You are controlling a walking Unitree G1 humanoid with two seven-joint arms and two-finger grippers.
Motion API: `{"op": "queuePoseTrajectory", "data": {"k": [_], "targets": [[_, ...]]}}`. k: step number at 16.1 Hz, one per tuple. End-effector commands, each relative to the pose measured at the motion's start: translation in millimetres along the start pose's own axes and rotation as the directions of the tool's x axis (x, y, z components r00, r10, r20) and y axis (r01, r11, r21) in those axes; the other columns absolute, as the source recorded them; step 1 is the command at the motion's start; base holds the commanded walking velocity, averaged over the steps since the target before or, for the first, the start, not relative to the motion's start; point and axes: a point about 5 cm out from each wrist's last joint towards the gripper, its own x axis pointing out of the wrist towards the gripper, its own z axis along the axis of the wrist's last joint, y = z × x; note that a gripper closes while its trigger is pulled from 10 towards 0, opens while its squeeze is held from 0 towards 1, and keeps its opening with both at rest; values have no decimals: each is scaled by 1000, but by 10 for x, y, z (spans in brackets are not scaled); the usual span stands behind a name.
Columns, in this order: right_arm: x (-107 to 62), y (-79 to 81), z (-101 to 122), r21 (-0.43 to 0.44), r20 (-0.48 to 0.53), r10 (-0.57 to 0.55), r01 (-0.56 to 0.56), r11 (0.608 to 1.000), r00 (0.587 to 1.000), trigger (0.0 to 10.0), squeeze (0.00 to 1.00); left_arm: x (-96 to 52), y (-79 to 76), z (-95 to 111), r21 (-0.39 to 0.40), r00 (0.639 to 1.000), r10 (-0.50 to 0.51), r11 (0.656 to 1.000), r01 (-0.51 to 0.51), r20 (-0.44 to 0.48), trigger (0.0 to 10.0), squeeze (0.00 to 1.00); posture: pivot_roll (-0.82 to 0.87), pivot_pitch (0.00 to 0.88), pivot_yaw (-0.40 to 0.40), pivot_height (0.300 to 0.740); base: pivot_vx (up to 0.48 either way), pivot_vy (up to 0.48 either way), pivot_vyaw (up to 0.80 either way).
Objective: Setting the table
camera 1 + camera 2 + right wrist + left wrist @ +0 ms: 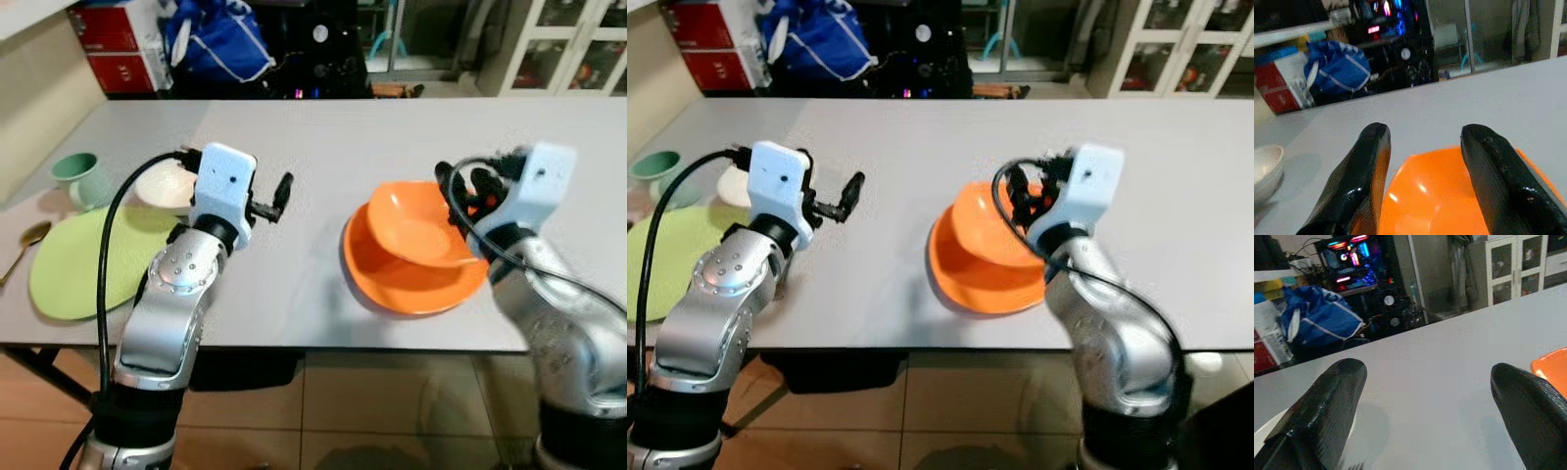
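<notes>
Two orange dishes sit stacked near the front edge of the grey counter [323, 137]: an orange bowl [416, 227] resting tilted inside a wider orange plate [402, 279]. The step in hand looks like taking the bowl off the plate to lay out a place setting. The right claw [1422, 171] hovers at the bowl's far rim with its two black fingers spread apart, one on either side of the rim and holding nothing; whether a finger touches the bowl cannot be told. The next move probably calls for easing the fingers down over the rim and closing on it before lifting, and since the bowl sits askew it may slide on the plate. The left claw [1425, 416] hangs above bare counter, wide open and empty. To its left lie a green plate [73, 264], a white bowl [165, 186], a pale green cup [80, 178] and a gold spoon [24, 245].
</notes>
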Motion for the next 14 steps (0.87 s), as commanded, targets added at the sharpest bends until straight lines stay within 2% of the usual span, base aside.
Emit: {"op": "queuePoseTrajectory", "data": {"k": [1, 2, 3, 4, 5, 6, 7, 13, 14], "targets": [[-34, 60, 60, -12, 70, 27, -26, 1000, 997, 10000, 0, -9, 40, 27, 19, 1000, 24, 1000, -24, 7, 10000, 0, -31, 0, 46, 740, 0, 341, 0], [-45, 68, 54, -8, 90, 34, -33, 999, 995, 10000, 0, -13, 35, 34, 8, 1000, 24, 1000, -24, 11, 10000, 0, -37, 0, 51, 740, 0, 341, 0], [-59, 58, 16, -5, 98, 37, -36, 999, 994, 10000, 592, -27, 16, 6, -5, 1000, 15, 1000, -15, -2, 10000, 0, -40, 0, 48, 740, 0, 349, 0], [-74, 44, -13, -3, 102, 36, -36, 999, 994, 10000, 753, -44, -3, -11, -15, 1000, 6, 1000, -6, -9, 10000, 0, -40, 0, 48, 740, 0, 341, 0], [-91, 34, -32, 9, 103, 34, -35, 999, 994, 10000, 1000, -60, -18, -16, -33, 1000, 5, 999, -5, -12, 10000, 0, -27, 0, 35, 740, 0, 349, 0], [-103, 32, -44, 19, 105, 36, -38, 999, 994, 10000, 1000, -82, -16, 5, -51, 1000, 9, 999, -9, -8, 10000, 890, -22, 0, 30, 740, 0, 345, 0], [-90, 48, -59, 25, 107, 47, -50, 998, 993, 10000, 1000, -92, -2, 12, -70, 1000, 8, 998, -8, -6, 10000, 1000, -18, 0, 30, 740, 0, 349, 0], [-75, 111, -126, 30, 115, 70, -74, 997, 991, 10000, 1000, -105, 55, -6, -48, 999, 28, 998, -29, -18, 10000, 1000, -17, 0, 36, 740, 0, 352, 0], [-58, 117, -148, 17, 109, 73, -75, 997, 991, 10000, 1000, -97, 65, -43, -37, 999, 32, 999, -33, -31, 10000, 902, -19, 0, 37, 740, 0, 371, 0]]}}
